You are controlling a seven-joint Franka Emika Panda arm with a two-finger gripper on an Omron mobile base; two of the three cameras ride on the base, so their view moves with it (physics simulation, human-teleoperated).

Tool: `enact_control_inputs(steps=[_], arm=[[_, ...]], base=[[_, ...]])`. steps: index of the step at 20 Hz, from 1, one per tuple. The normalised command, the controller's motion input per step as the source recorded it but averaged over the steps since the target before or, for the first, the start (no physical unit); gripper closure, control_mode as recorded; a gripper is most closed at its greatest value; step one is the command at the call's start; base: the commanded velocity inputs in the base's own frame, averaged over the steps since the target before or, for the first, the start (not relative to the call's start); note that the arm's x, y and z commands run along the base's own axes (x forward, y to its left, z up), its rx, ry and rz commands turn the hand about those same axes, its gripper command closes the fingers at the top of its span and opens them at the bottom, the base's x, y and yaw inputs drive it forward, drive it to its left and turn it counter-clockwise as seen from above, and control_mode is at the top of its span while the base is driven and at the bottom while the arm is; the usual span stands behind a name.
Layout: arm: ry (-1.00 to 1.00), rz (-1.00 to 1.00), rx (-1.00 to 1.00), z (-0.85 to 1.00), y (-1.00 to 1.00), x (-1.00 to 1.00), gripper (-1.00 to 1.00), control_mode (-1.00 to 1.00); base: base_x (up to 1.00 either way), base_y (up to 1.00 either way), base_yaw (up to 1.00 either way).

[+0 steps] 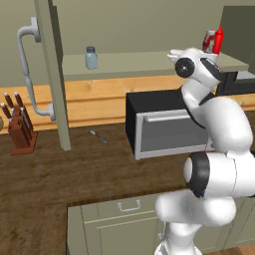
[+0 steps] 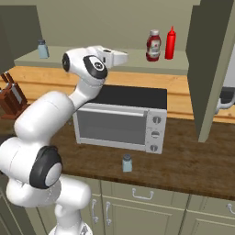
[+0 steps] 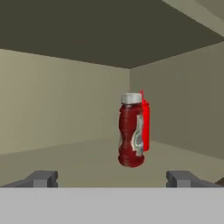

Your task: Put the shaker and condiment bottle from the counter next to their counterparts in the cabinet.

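Condiment bottle [image 3: 131, 130]: stubby, white cap, dark red ribbed body, red-white label; upright on the cabinet shelf [image 2: 137, 64], just beside the tall red squeeze bottle [image 2: 170, 43]. Gripper [image 3: 111, 178] wide apart, holding nothing, short of the bottle. Pale blue shaker [image 2: 127, 163] on the counter [image 2: 193, 160] before the toaster oven [image 2: 120, 119].

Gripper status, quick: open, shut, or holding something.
Gripper: open and holding nothing; the condiment bottle stands on the cabinet shelf ahead of the fingertips.
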Motion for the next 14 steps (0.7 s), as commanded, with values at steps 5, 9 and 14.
enact_control_inputs(steps=[5, 9, 14], arm=[[0.00, 0.05, 0.00, 0.09, 0.19, -0.83, -1.00, -1.00], [0.00, 0.07, 0.00, 0.00, 0.06, -0.90, -1.00, -1.00], [0.00, 0.10, 0.01, 0.00, 0.01, -0.97, -1.00, -1.00]], base=[[0.00, 0.00, 0.00], [0.00, 0.00, 0.00], [0.00, 0.00, 0.00]])
